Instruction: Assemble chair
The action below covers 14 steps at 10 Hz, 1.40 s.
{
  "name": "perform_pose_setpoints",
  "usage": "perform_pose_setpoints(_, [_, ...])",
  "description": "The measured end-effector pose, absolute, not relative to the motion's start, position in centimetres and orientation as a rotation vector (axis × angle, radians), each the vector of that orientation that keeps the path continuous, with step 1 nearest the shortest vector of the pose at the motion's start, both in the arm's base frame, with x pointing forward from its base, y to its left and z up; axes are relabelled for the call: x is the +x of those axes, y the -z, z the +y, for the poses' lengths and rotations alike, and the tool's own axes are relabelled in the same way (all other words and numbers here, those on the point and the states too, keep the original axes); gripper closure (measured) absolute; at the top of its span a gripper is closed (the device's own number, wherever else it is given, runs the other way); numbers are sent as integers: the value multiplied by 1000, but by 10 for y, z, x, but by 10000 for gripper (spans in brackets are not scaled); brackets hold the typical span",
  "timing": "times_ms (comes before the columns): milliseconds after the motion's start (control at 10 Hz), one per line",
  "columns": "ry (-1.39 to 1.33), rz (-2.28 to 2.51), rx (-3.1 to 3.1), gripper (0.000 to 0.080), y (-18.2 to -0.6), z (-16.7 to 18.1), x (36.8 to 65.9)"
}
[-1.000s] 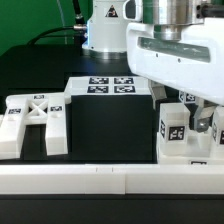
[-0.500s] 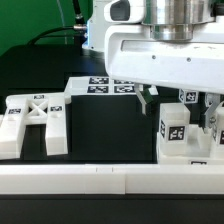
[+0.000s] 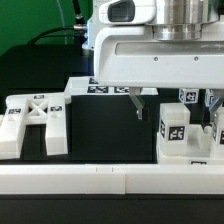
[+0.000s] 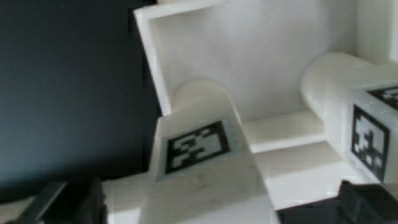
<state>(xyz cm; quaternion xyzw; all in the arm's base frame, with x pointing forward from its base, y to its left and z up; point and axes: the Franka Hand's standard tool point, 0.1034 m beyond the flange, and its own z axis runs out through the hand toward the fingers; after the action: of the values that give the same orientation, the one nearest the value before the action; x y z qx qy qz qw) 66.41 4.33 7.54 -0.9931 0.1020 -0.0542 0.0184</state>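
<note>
The large white pincer (image 3: 175, 104) hangs spread apart above chunky white tagged plastic blocks (image 3: 172, 131). A white X-braced frame (image 3: 35, 117) lies well apart.

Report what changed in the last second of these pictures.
The gripper turned in place, jaws open, and now hides more of the marker board. Nothing was taken hold of or let go. The X-braced frame and the tagged blocks at the exterior view's right stayed put.
</note>
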Motion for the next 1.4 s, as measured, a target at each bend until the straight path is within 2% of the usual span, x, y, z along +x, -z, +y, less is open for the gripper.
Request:
perform_pose_setpoints(100, [170, 251, -3093, 150, -75, 42, 664])
perform_pose_setpoints(300, [170, 254, -3092, 398, -75, 42, 664])
perform_pose_setpoints(400, [170, 254, -3092, 398, -75, 42, 664])
perform_pose_setpoints(500, [170, 254, -3092, 511, -75, 42, 664])
perform_pose_setpoints(900, [169, 296, -3086, 511, -75, 42, 664])
perform_pose_setpoints(1400, [157, 1065, -2891, 509, -74, 44, 663])
